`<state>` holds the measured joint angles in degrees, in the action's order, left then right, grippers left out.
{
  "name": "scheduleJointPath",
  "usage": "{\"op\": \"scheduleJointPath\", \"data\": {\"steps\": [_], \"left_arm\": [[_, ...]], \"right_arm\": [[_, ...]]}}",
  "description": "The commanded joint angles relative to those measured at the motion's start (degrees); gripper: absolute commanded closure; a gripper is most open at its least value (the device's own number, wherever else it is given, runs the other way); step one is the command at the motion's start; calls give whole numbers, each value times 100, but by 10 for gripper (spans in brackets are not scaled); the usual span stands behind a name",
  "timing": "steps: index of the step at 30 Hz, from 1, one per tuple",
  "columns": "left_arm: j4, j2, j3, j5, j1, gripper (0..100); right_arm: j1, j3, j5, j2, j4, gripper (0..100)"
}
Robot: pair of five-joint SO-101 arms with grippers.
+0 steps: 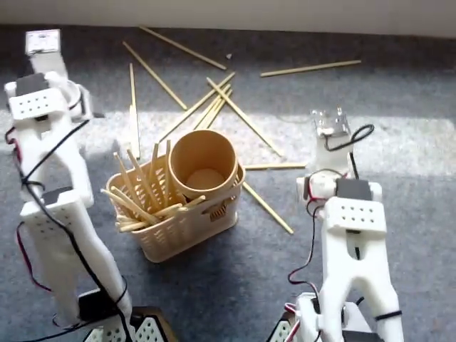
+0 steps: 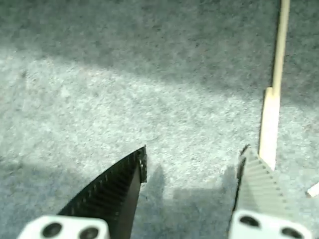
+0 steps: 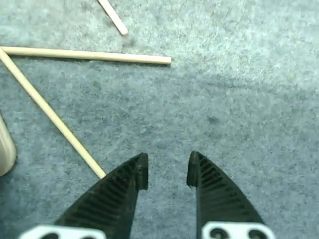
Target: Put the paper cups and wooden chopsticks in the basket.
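A cream slotted basket (image 1: 187, 226) stands mid-carpet with a tan paper cup (image 1: 204, 165) upright inside it and several wooden chopsticks (image 1: 139, 192) beside the cup. Several more chopsticks (image 1: 214, 103) lie scattered on the carpet beyond the basket. My left gripper (image 2: 194, 152) hangs open over bare carpet at the far left (image 1: 69, 92), its pale finger close to one chopstick (image 2: 271, 119). My right gripper (image 3: 168, 164) is open and holds nothing, to the right of the basket (image 1: 331, 122), near two chopsticks (image 3: 84, 55) (image 3: 50, 114) lying on the carpet.
Grey carpet (image 1: 399, 85) covers the whole work area. My left arm's small white wrist camera is at the far left corner. Each arm's white body and cables (image 1: 353, 235) stand on its own side of the basket. Loose chopsticks (image 1: 310, 68) reach the far edge.
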<state>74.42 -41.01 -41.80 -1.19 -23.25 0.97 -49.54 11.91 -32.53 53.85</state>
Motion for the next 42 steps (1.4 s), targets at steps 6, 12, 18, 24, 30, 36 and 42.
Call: {"op": "scheduleJointPath", "data": {"steps": [6,12,18,24,30,36,42], "left_arm": [[976,-1200,-2677,79,1209,659],[1143,-2281,-2949,88,1420,659],[1143,-2800,-3029,53,1402,660],[1152,-3116,-3029,-97,1411,660],[1380,-3125,-3055,-193,1402,660],[1407,-3029,-3336,-167,1068,660],[2224,-2396,-5209,-185,664,660]], "right_arm": [[136,-2396,-62,-2105,-1200,854],[136,-2949,-62,-3160,-1200,854],[-110,-3266,-62,-3591,-1200,854],[-92,-3266,-44,-3591,-1191,854],[-110,-3275,176,-3591,-919,854],[-110,-3275,176,-3591,-910,854],[-110,-3459,176,-3591,-936,854]]}}
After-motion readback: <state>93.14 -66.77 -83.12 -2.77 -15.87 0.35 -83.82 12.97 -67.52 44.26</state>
